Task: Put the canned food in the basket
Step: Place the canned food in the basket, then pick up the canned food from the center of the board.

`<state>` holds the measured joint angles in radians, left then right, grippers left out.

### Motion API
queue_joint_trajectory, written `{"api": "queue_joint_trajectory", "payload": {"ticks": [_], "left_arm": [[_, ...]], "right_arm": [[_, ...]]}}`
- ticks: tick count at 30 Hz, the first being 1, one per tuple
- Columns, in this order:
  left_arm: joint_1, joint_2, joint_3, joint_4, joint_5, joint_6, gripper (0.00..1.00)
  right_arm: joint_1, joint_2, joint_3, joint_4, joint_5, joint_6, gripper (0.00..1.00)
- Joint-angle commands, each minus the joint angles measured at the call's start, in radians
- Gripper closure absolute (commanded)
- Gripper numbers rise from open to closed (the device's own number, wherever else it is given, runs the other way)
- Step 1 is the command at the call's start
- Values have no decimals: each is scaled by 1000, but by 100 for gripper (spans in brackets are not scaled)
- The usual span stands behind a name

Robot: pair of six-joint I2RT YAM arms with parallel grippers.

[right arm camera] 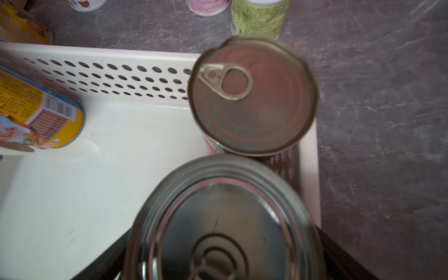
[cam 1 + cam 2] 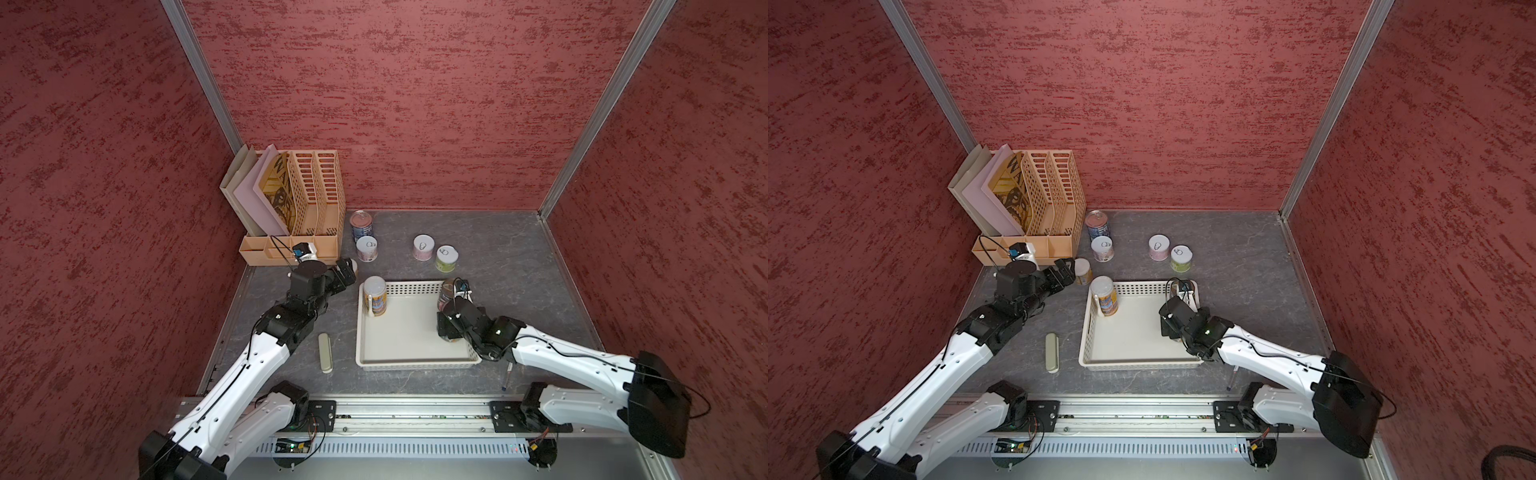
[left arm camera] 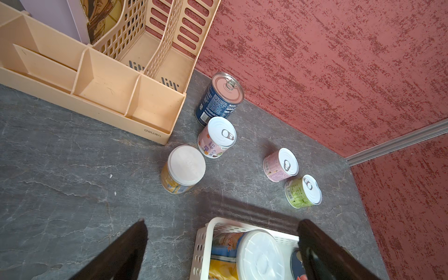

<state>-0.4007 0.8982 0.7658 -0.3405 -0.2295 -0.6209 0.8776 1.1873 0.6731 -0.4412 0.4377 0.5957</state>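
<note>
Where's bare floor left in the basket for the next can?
Free: the basket's middle and near-left floor, bordered by the yellow can in its far-left corner and the near wall. Crowded: the right side, where the pull-tab can and ridged-top can stand close.

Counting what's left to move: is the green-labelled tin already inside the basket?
No, the green-labelled tin stands on the table, outside the basket's far wall.

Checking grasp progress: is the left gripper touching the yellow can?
Apart. Left wrist view shows bare table between the open left gripper and the yellow can.
</note>
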Motion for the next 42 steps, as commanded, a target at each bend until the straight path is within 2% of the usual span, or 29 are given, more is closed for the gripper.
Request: {"api": "queue_joint_trajectory", "payload": {"ticks": [1, 13, 20, 24, 32, 36, 42], "left_arm": [[8, -12, -12, 3, -9, -1, 0], [11, 5, -6, 23, 5, 19, 0], [34, 116, 54, 18, 38, 34, 0], [59, 137, 57, 53, 83, 48, 0], [80, 221, 97, 48, 97, 85, 0], [92, 255, 116, 71, 102, 103, 0], [125, 409, 341, 13, 142, 106, 0]], "right_arm": [[-25, -18, 35, -12, 84, 8, 2], [-25, -50, 106, -52, 114, -16, 2], [-27, -130, 267, -110, 62, -1, 2], [-29, -131, 354, -77, 39, 3, 2], [-31, -185, 184, 79, 110, -44, 1], [-32, -216, 122, 176, 98, -69, 2], [-32, -165, 143, 162, 160, -75, 2]]}}
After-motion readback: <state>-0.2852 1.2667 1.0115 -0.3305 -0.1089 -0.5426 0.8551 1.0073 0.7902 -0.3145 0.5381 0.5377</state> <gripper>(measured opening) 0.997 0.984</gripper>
